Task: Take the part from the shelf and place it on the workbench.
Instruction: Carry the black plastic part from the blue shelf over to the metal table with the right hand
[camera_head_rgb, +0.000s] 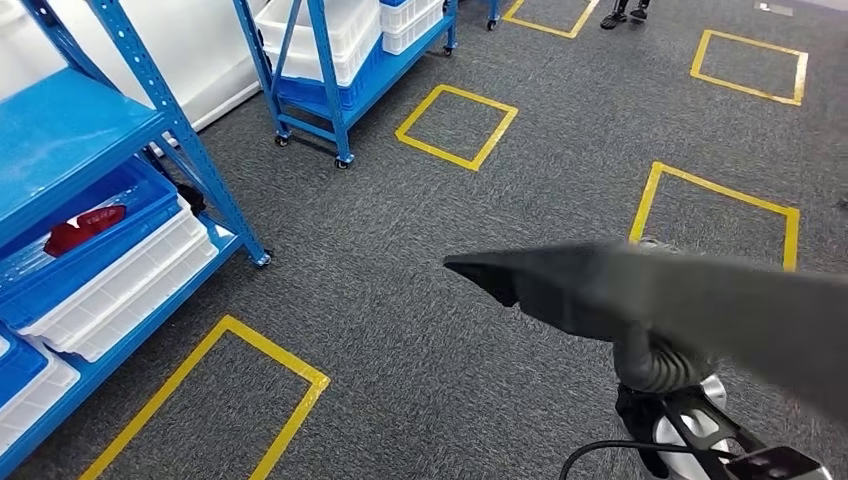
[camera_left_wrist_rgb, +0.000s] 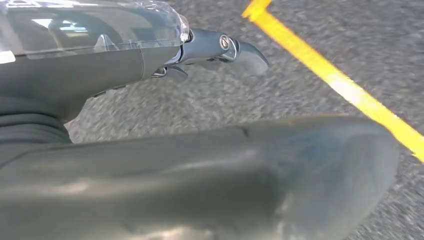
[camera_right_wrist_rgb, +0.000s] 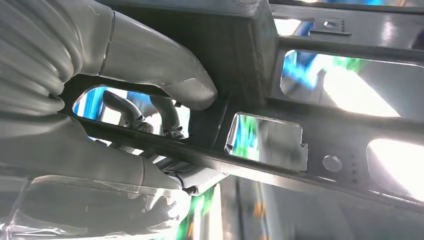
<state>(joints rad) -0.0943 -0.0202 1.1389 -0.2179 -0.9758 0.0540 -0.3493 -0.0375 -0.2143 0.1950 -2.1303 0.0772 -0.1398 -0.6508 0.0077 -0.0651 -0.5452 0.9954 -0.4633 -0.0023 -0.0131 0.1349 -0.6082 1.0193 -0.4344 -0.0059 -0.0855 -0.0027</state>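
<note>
My right hand (camera_right_wrist_rgb: 130, 125) grips the part (camera_right_wrist_rgb: 280, 125), a dark frame with cut-out windows. In the right wrist view my thumb (camera_right_wrist_rgb: 165, 75) lies over one bar of it and my darker fingers (camera_right_wrist_rgb: 167, 117) curl through an opening behind that bar. In the head view the part (camera_head_rgb: 640, 290) is a blurred black shape with a pointed end, held out over the grey carpet (camera_head_rgb: 400, 250), with my right arm (camera_head_rgb: 690, 420) below it. It is off the shelf and well apart from it.

My left hand (camera_left_wrist_rgb: 150, 115) hangs above the carpet near a yellow tape line (camera_left_wrist_rgb: 340, 82). It holds nothing that I can see; one finger (camera_left_wrist_rgb: 225, 50) reaches out straight, and the thick thumb (camera_left_wrist_rgb: 225, 180) lies across the view. How the other fingers lie I cannot tell.

To my left stands a blue shelf (camera_head_rgb: 150, 100) with white bins (camera_head_rgb: 120, 285) and blue ones on its lower level; something red (camera_head_rgb: 85, 228) lies in a blue bin (camera_head_rgb: 40, 265). A second blue shelf (camera_head_rgb: 340, 70) on castors holds more white bins. Yellow tape squares (camera_head_rgb: 457, 125) mark the carpet. A person's feet (camera_head_rgb: 625, 12) show at the far edge.
</note>
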